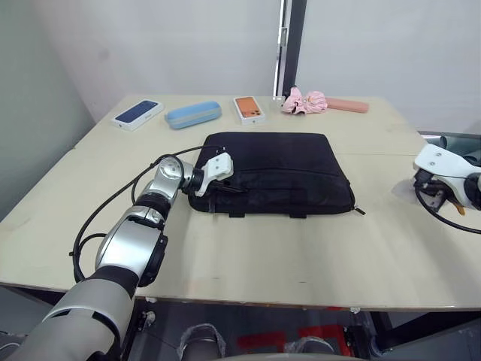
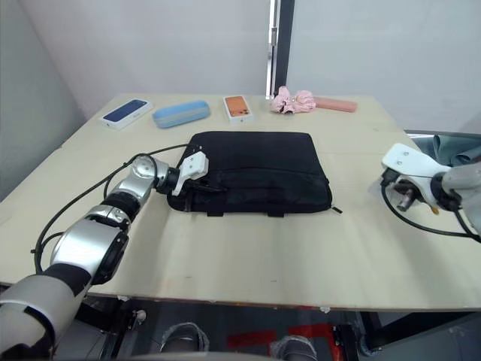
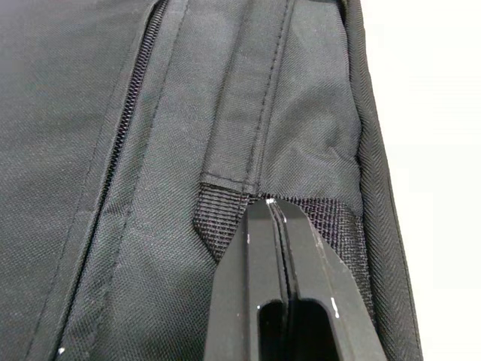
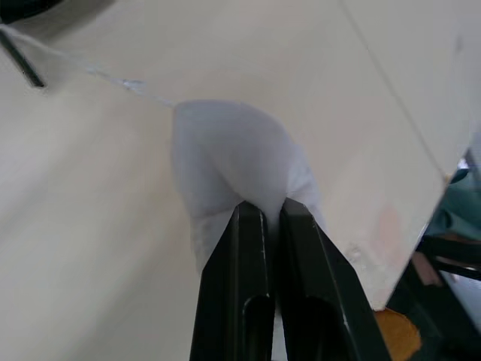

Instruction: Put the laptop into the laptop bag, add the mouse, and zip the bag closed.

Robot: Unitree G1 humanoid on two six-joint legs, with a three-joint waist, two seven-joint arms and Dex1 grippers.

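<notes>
Lying flat mid-table, the laptop bag [image 1: 274, 171] left bare wood around it. The left gripper [image 3: 272, 204], fingers pressed together, touched its top near the front edge. The right gripper [image 4: 272, 207] pinched a white tissue [image 4: 225, 154] near the table [image 1: 301, 256] edge.

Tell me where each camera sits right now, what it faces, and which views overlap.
Left eye: on the head, looking down over the table at the laptop bag; left arm reaches to the bag, right gripper at the right edge.
Right eye: beside it, same scene, slightly shifted.
Left wrist: along its own shut fingers, against the bag's webbing strap.
Right wrist: along its own fingers, shut on a white tissue near the table's edge.
Shared: both eyes and the left wrist see the bag.
</notes>
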